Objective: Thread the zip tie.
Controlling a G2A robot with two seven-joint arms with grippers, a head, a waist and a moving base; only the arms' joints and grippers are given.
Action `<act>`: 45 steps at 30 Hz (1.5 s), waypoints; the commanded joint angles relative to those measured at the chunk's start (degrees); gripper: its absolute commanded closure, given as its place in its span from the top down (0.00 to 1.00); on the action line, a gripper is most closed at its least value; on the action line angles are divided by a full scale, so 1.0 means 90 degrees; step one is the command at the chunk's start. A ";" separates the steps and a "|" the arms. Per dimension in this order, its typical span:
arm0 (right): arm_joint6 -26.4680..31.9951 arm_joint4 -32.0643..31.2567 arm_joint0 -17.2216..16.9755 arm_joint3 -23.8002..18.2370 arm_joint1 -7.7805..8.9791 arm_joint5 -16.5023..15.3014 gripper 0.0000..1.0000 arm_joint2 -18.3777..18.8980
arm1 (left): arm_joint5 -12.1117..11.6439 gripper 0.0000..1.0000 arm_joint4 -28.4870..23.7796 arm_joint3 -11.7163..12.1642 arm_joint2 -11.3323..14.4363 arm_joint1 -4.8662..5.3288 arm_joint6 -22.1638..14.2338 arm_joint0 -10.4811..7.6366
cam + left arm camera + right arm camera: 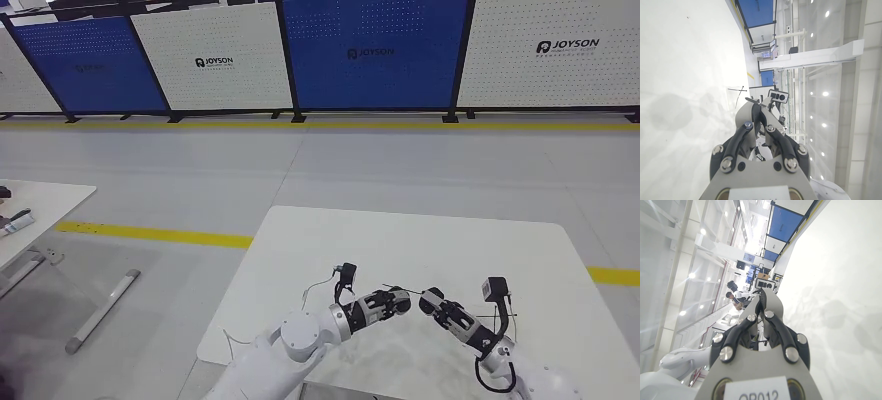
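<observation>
1. Black plastic is what it all turns on: the zip tie (753, 101) is a thin dark strip pinched crosswise in the left gripper (758, 105), a short length poking out past the fingertips on either side
2. That left gripper is clenched on the strip and holds it up off the white desk (420, 235); I'd guess the grip is close to the end so the free bit is short, stiff and easy to aim
3. From above, the left arm comes in from about eight o'clock and the right arm from about four o'clock, and the two grippers stand tip to tip, just apart, in the six o'clock half of the desk
4. The right gripper (761, 297) has its pads pressed together; whether something thin, such as the tie's head, sits between them I cannot tell
5. The nose-to-nose stance looks deliberate, since threading wants tail and head on one line, each steadied by its own arm
6. A couple of loose ties (741, 91) lie crossed on the desk beyond the left gripper, apart from both arms; spares, I'd judge
7. My read is that this is the lining-up stage, with the tail not yet through; a strip this slim can flex or twist, so the closing move should be small and slow
</observation>
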 commanded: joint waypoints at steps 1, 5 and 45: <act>0.0000 0.0000 0.0000 0.0000 0.0000 0.0000 0.00 0.0000 | -0.0022 0.00 0.0007 0.0000 0.0005 0.0001 -0.0003 0.0004; 0.0000 0.0000 0.0000 0.0000 0.0000 0.0000 0.00 0.0000 | -0.0027 0.74 0.0016 -0.0011 0.0017 0.0007 -0.0056 0.0021; 0.0000 0.0000 0.0000 0.0000 0.0000 0.0000 0.00 0.0000 | -0.0403 0.12 -0.0552 0.0045 -0.0006 -0.0087 0.0499 0.0118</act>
